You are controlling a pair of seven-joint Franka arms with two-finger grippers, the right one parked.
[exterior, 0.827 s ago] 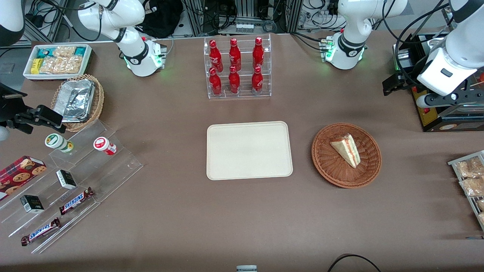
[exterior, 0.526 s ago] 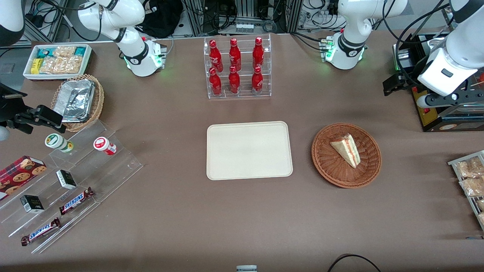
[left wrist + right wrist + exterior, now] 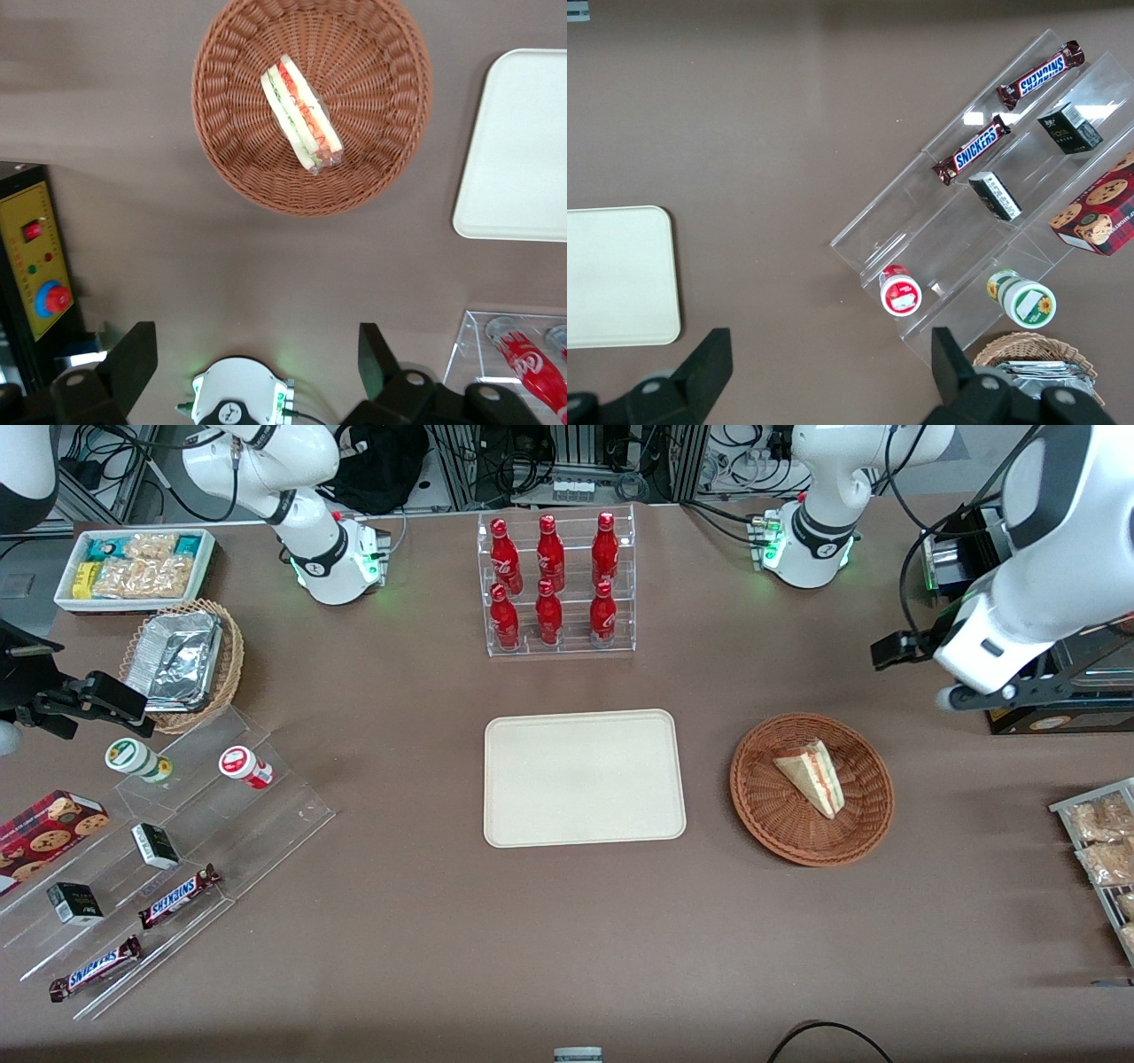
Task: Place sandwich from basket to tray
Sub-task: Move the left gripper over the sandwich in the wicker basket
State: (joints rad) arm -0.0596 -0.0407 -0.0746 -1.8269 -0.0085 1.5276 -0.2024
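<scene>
Left arm's end effector [image 3: 257,363] hangs high above the counter [image 3: 567,939], toward the working arm's end, and its two dark fingers [image 3: 133,359] stand wide apart with nothing between them. Below it, and a little nearer to the front camera, lies the basket [image 3: 811,788], well apart from the fingers. Inside the basket rests the sandwich [image 3: 811,778], lying on its side with the red-orange and green filling on the cut edge; in the left wrist view the sandwich [image 3: 301,113] sits near the middle of the basket [image 3: 230,168]. Just beside the basket, farther from the end effector, lies the tray [image 3: 584,777], flat on the counter, with nothing on it.
</scene>
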